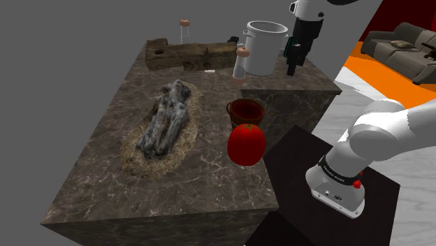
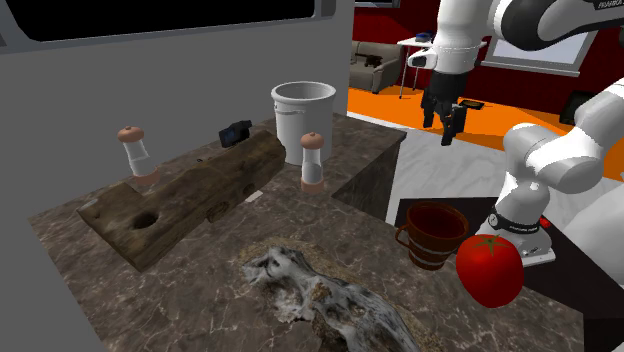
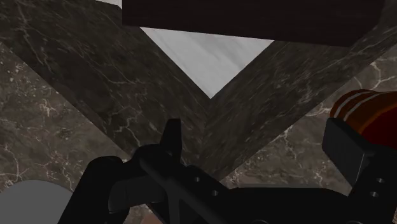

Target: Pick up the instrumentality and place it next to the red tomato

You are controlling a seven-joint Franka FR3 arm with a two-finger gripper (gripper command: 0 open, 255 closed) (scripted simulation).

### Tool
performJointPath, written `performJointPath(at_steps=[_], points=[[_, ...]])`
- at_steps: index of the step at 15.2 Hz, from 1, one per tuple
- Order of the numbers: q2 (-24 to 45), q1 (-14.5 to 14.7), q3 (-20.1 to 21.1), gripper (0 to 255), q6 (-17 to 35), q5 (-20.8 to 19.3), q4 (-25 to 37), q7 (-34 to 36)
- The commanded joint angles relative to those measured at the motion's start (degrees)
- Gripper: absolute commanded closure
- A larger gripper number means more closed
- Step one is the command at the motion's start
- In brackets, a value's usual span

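- Gripper (image 1: pixel 291 68) (image 2: pixel 441 128) (image 3: pixel 257 137): fingers spread, nothing between them. It hangs in the air just beside the white pot (image 1: pixel 265 47) (image 2: pixel 303 118), on the side towards the stand.
- Task item: taken to be the small black device (image 2: pixel 236 133). It stands on the worktop (image 1: pixel 105 182) on the far side of the white pot from the gripper, close against the log (image 1: pixel 189 54) (image 2: pixel 190 195). Not yet grasped.
- Destination: the red tomato (image 1: pixel 246 145) (image 2: pixel 490 270) lies well apart from the white pot, at the worktop's edge, with a brown cup (image 1: pixel 245 112) (image 2: pixel 435 235) between it and the pot.
- Risk 1: to reach the device the arm must pass over or around the white pot. A low path could strike its rim or topple the shaker (image 1: pixel 241 63) (image 2: pixel 312 160) just beside the pot.
- Risk 2: the device sits hemmed in between log and pot, so a finger may land on the log, giving a skewed or failed grip.
- Risk 3: the tomato is round and near the edge. A careless set-down could roll it off or knock the cup.
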Motion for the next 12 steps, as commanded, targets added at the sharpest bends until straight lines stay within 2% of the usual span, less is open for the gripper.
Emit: performJointPath(at_steps=[1, 6, 12], points=[[0.0, 0.0, 0.0, 0, 0.0, 0.0, 0.0, 0.0], [11.0, -1.4, -0.4, 0, 6.0, -1.4, 6.0, 1.2], [24.0, -2.8, -1.0, 0, 10.6, -2.9, 15.4, 2.8]])
